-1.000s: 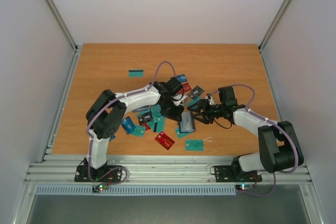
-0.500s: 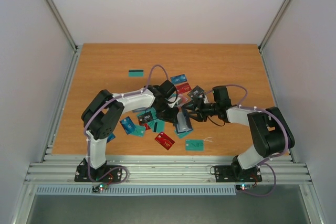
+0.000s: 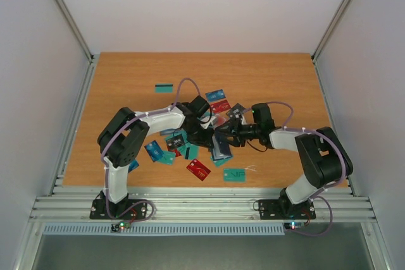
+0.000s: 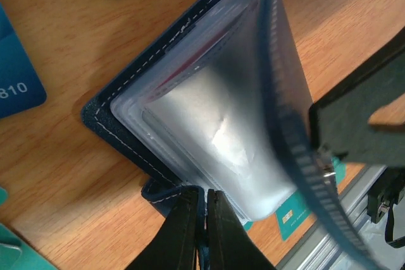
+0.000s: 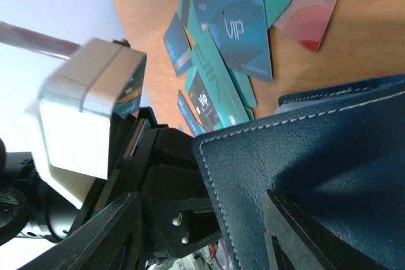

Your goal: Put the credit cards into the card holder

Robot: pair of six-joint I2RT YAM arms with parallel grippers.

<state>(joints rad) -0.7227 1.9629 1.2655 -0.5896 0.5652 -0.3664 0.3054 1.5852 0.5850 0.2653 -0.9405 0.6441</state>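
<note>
— Looking for the card holder (image 3: 219,148)?
— Lying open on the table (image 3: 126,80), in the middle of the scattered credit cards (image 5: 237,26), showing clear sleeves (image 4: 221,137) inside.
— Being held by the left gripper (image 4: 204,194)?
— Yes, pinching narrow on the near edge of the lower cover, closing almost fully.
— And the right gripper (image 5: 202,200)?
— Spreading wide, straddling the navy upper cover, not visibly squeezing it.
— Seeing loose cards elsewhere?
— Spotting a lone teal card (image 3: 164,88) far back on the left, and a red card (image 3: 199,169) lying near the front edge.
</note>
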